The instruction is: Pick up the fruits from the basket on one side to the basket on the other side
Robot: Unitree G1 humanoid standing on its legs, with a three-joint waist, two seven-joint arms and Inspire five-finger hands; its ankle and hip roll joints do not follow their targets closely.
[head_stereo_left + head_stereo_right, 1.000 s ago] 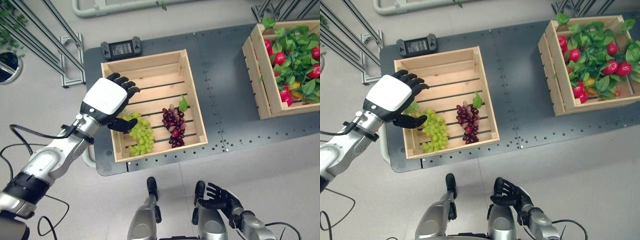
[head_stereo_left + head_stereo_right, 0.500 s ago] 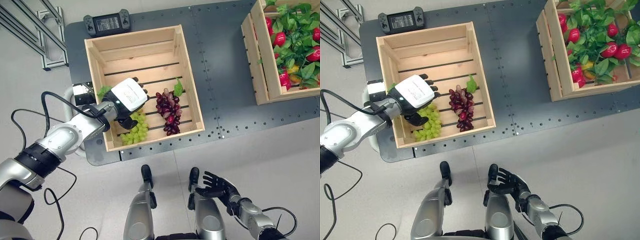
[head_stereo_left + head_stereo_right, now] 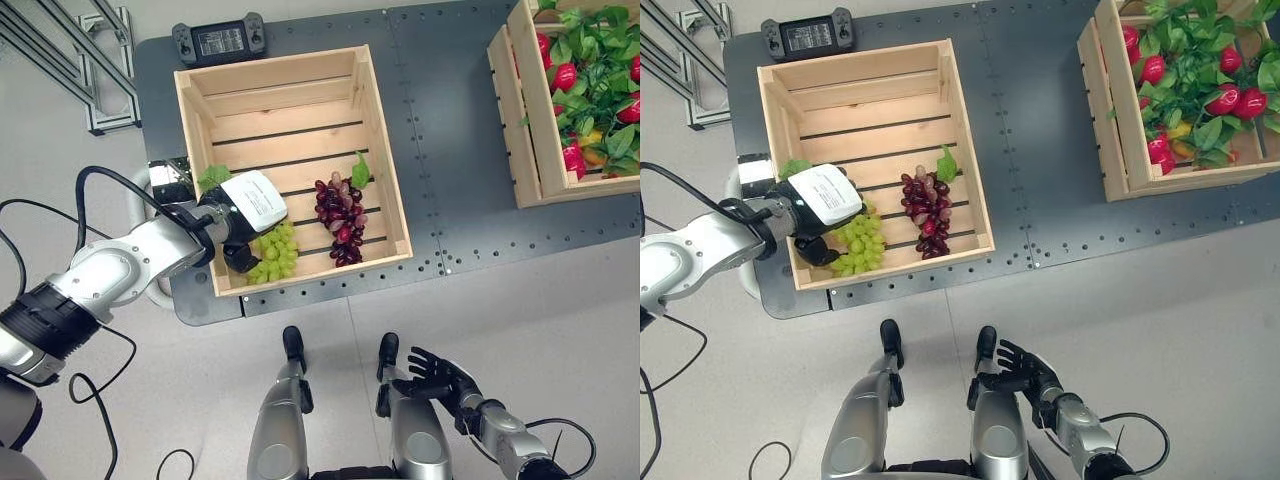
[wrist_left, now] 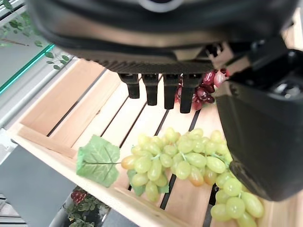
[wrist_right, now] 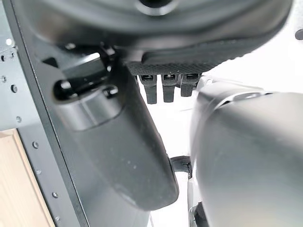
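Left hand [image 3: 248, 207] fingers straight, spread wide over green grape bunch [image 4: 189, 163] in slatted wooden crate [image 3: 290, 80]; contact unclear. Dark-red grape bunch [image 3: 340, 217] beyond fingertips.

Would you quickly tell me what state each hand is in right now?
Left hand: open, fingers straight above the green grapes, not gripping.
Right hand: open, fingers relaxed, holding nothing.

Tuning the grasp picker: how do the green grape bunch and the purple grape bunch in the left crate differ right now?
The green grape bunch is pale green and lies under the left hand, whose fingers are open above it; the purple grape bunch is dark red-purple with no hand near it. The green bunch lies by the wooden crate's left wall, the purple nearer its right wall. Both lie on the slats with a leaf attached.
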